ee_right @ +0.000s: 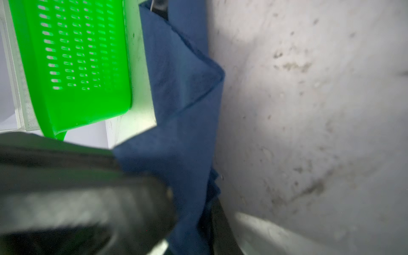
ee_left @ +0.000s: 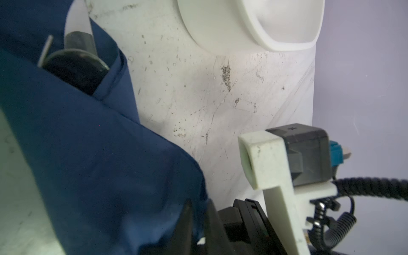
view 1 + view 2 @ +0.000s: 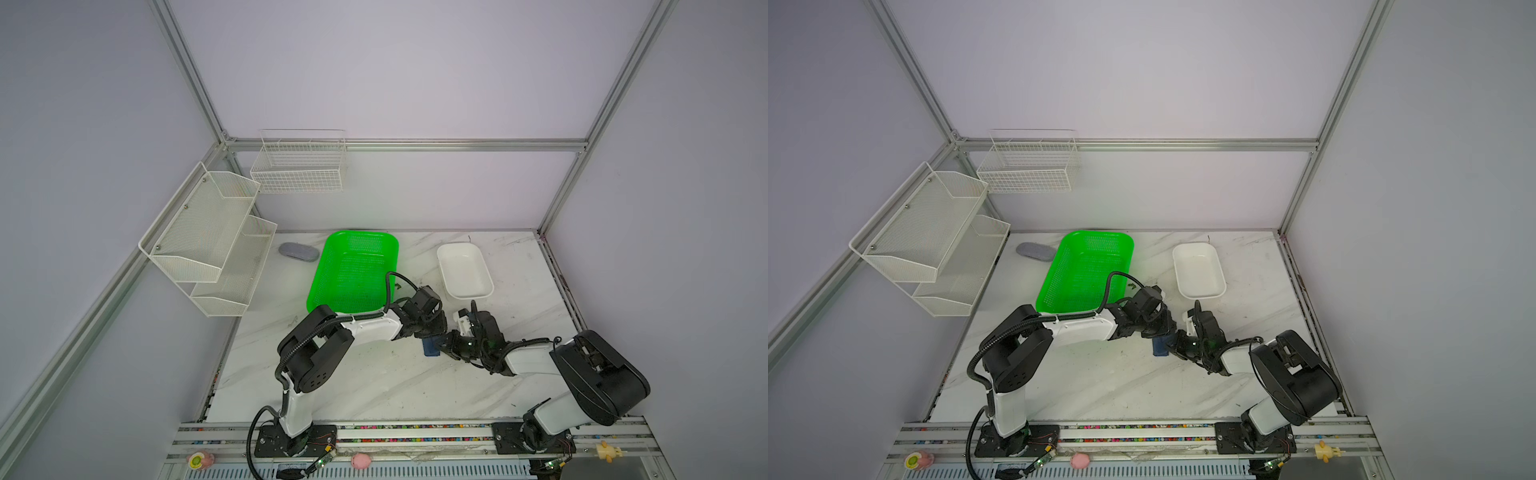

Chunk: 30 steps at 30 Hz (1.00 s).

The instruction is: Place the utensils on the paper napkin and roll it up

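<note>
Item: the paper napkin [image 2: 92,154], navy, matte, thin and softly creased, is being shown folded into a loose bundle rather than a tight roll. It is lying on the marble table [image 3: 374,382], directly between the two sets of fingers, and most of it is being hidden under the left gripper [image 3: 429,336] in both top views. The utensils [image 2: 74,66], slim shiny metal, are being carried inside the fold; only their ends are being shown, at the end of the bundle farthest from the right fingers. The long axis is being judged to run straight out ahead of the right gripper [image 1: 194,204], whose dark fingers [image 1: 99,198] are being pressed nearly together on a layered edge of the napkin. The left gripper is being held just over the bundle, touching or almost so; its jaws stand nearly closed. The right arm is being judged the better placed for the next turn of the roll. Beyond the fingers, apart from the bundle: a green perforated plastic basket [image 3: 360,235] and a white smooth-walled tray [image 3: 459,246].
</note>
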### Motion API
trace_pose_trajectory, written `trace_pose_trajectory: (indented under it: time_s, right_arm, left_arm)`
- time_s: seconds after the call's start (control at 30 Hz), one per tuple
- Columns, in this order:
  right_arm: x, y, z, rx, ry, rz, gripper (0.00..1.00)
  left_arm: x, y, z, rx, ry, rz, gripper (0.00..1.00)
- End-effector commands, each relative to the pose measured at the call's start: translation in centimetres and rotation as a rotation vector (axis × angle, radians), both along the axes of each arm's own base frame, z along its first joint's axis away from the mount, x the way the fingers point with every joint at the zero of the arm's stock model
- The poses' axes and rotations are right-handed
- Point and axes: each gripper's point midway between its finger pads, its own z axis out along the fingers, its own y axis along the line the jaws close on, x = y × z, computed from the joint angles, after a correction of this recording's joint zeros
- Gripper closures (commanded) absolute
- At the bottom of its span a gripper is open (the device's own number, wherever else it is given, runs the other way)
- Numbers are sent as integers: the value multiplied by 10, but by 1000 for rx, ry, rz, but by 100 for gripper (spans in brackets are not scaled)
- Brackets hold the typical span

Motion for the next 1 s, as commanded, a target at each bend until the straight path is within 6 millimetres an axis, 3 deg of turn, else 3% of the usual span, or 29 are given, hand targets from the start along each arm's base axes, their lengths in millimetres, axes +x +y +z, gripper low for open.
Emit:
trace_pose_trajectory:
  time_s: [0.0, 0.1, 0.2, 0.33, 0.97]
  right_arm:
    - [-9, -9, -16, -40, 50, -17, 85]
    - [-10, -10, -17, -48, 52, -14, 85]
    - [-10, -9, -16, -50, 51, -6, 86]
    - [-10, -10, -17, -59, 52, -1, 86]
    - [-14, -15, -13, -76, 49, 36, 87]
  left_arm:
    - [20, -1, 76, -31, -174, 8, 67]
    - [24, 20, 78, 24, -199, 53, 49]
    - [26, 40, 67, 69, -181, 92, 45]
    - [23, 52, 48, 93, -133, 108, 45]
    - [14, 46, -7, 170, -29, 58, 56]
